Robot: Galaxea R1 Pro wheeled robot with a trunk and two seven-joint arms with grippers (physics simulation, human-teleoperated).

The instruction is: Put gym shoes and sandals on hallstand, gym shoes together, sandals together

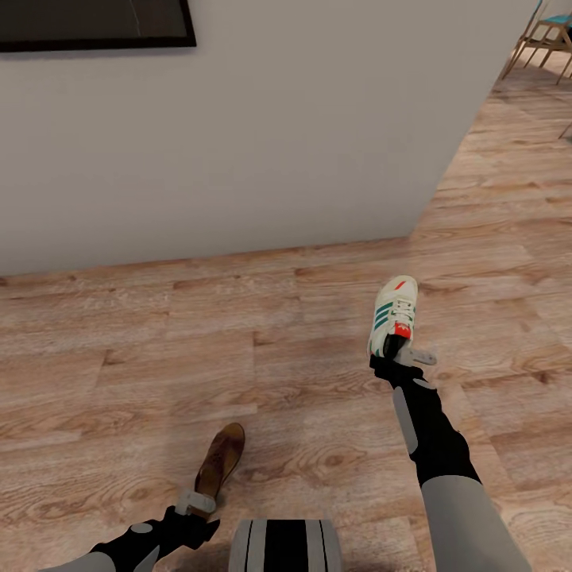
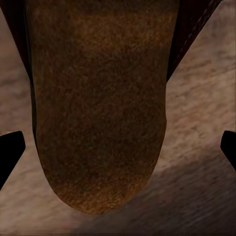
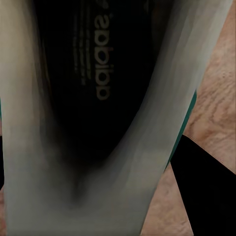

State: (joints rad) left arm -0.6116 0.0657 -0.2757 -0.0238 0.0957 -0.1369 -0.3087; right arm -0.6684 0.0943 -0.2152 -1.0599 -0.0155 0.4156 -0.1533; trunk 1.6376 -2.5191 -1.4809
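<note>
One shoe in each gripper, carried clear of the floor.

The left gripper (image 1: 199, 502) pinches a sandal (image 1: 221, 461) by its heel; the right gripper (image 1: 401, 353) pinches a gym shoe (image 1: 392, 314) at its collar, toe forward, likely for carrying toward the rack.

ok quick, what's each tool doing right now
left tool: closed on a brown sandal.
right tool: closed on a gym shoe, fingers at its heel opening.
</note>
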